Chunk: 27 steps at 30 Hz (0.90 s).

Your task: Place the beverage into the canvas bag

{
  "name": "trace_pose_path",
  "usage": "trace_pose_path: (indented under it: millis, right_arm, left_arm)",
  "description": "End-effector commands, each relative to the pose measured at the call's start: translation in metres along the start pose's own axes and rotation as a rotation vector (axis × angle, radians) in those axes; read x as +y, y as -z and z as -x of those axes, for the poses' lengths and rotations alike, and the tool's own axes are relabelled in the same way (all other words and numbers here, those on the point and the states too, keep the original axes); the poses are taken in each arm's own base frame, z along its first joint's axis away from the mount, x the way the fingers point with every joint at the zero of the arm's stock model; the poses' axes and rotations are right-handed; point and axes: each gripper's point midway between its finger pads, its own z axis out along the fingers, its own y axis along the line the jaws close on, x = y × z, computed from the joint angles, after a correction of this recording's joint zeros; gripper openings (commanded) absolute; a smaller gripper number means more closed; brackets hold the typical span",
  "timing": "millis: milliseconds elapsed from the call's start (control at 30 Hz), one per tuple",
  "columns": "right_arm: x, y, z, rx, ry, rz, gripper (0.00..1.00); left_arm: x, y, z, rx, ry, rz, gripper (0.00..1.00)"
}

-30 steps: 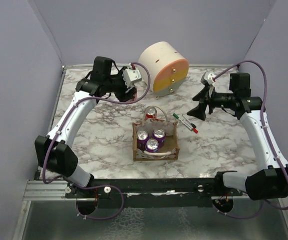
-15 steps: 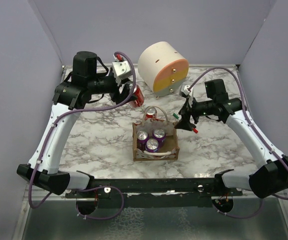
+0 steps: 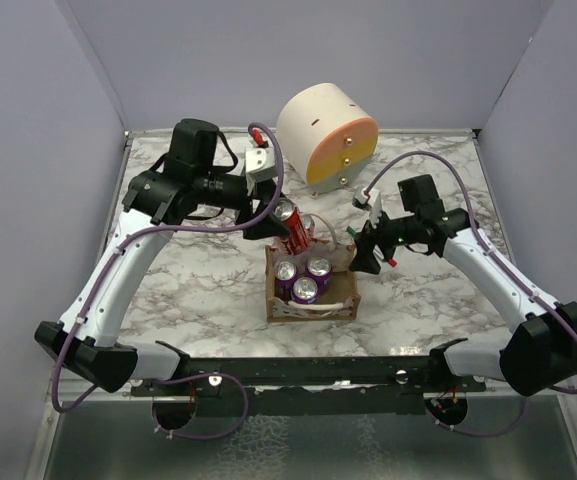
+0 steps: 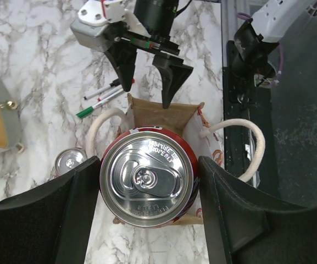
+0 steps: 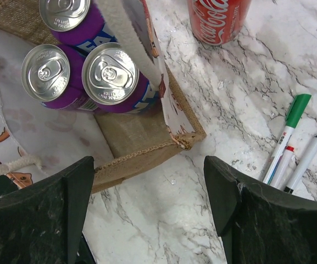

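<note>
- Surface (image 3: 188,270): the canvas bag (image 3: 308,308) stands at its middle, somewhat toward the near edge. The soft walls are unbraced, so a push on the rim would likely fold or shift the bag.
- Left tool (image 3: 280,222): clenched on the red can (image 4: 147,181), which is held tilted over the bag's far rim and is not yet inside. If let go at this tilt, the can could topple out or land on the rim.
- Right tool (image 3: 365,250): released and grasping nothing, its fingers straddle the bag's right corner. It sits close to the can's descent path, so a collision between the arms is possible.
- Purple cans (image 5: 111,74): three fill much of the bag. Little floor is free, and a misplaced descent would strike their tops.
- Second red can (image 5: 218,19): it stands just beyond the bag's far side and is liable to be knocked over.
- Handles (image 4: 240,146): the white loops stand at the far and near rims and could snag the can.
- Markers (image 5: 290,143): they lie right of the bag and pose little risk.
</note>
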Motion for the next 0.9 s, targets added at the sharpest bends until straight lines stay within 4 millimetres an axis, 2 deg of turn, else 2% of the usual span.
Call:
trace_pose_path:
  millis: [0, 233, 500, 867]
  right_arm:
    - [-0.008, 0.000, 0.001, -0.012, 0.004, -0.055, 0.79]
    - [-0.014, 0.006, -0.001, -0.004, 0.005, -0.120, 0.78]
    - [-0.016, 0.010, -0.009, 0.006, 0.000, -0.150, 0.71]
    - [-0.013, 0.014, -0.008, -0.020, -0.020, -0.122, 0.64]
  left_arm:
    - [-0.019, -0.013, 0.017, -0.062, -0.076, -0.112, 0.00]
    - [-0.018, -0.044, 0.001, 0.001, -0.113, -0.152, 0.00]
    - [-0.026, -0.081, -0.021, 0.062, -0.181, -0.233, 0.00]
    - [-0.041, -0.125, -0.046, 0.089, -0.261, -0.374, 0.00]
